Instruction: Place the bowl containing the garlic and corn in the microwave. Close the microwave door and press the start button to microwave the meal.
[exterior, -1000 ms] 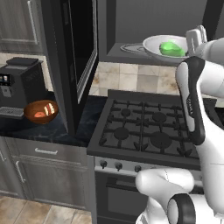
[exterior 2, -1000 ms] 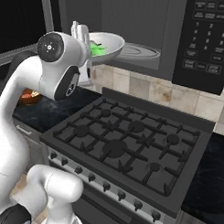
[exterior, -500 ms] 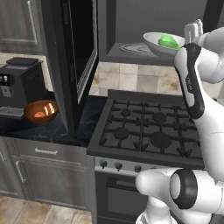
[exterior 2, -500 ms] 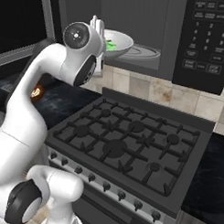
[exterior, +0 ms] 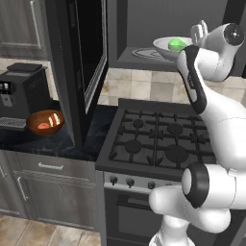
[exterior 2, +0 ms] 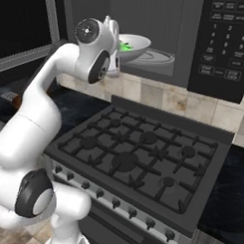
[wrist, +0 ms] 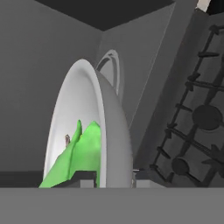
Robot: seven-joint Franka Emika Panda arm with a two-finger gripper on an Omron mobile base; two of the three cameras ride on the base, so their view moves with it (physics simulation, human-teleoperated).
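- Now the gripper point(wrist: 114, 176) is closed on the rim of the bowl point(exterior 2: 132, 45), one finger inside and one outside.
- It holds the bowl at the opening of the microwave point(exterior: 144, 29), near the turntable point(exterior 2: 158, 56).
- Inside the bowl lies the corn point(exterior: 177, 44).
- At the left, the microwave door point(exterior: 86, 57) stands wide open.
- An orange bowl point(exterior: 44, 122) rests on the counter point(exterior: 57, 144).

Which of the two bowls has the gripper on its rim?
The white-grey bowl with the green corn, raised at the microwave opening. The orange-brown bowl sits alone on the counter.
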